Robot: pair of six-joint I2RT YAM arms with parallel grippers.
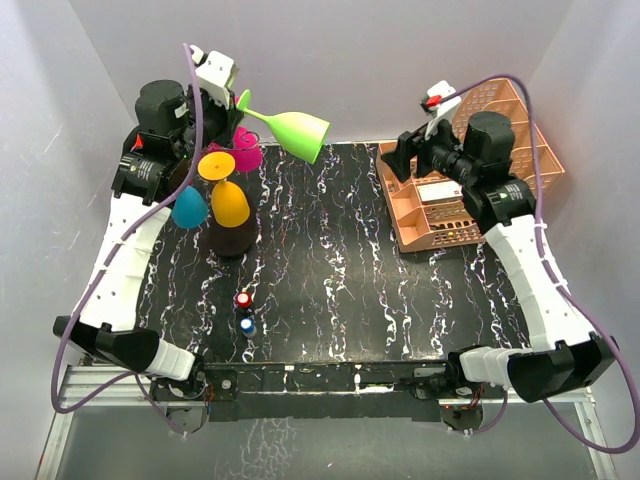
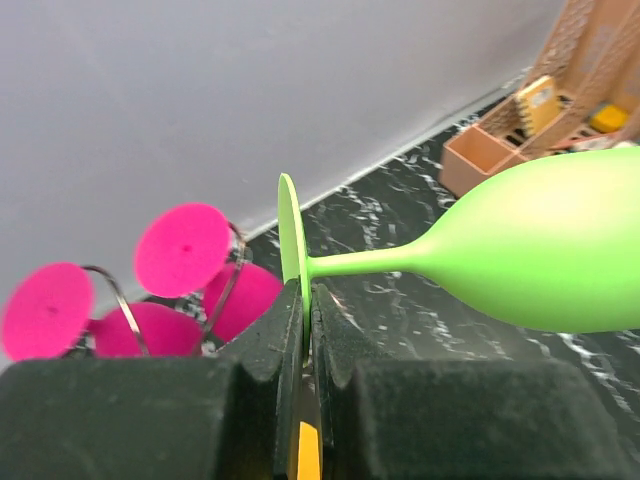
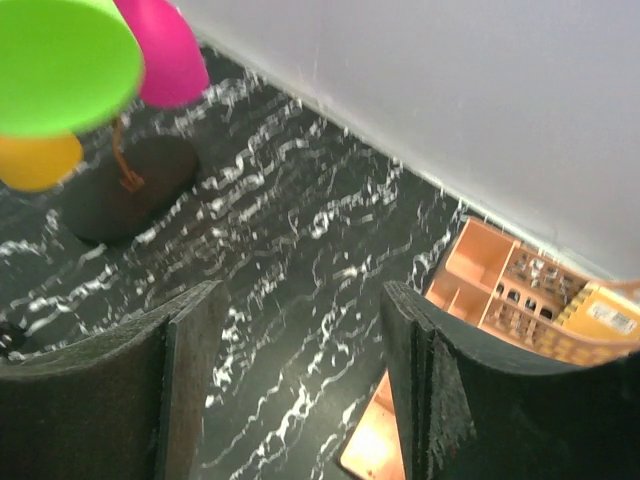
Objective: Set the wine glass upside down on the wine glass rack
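I see a peach plastic basket (image 1: 440,205) on the far right of the black marbled table (image 1: 340,260). Near the front edge, left of centre, a small red-topped item (image 1: 244,298) and a small blue item (image 1: 247,325) sit just beside each other.

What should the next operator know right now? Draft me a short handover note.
Left gripper: shut on the foot of the green glass, which is held sideways in the air next to the rack, bowl pointing right.
Right gripper: open and empty, by the peach basket.
Rack: back left of the table, with other glasses hanging on it.
Done: green glass picked up.
Left: turn it bowl-down and hang it on the rack.
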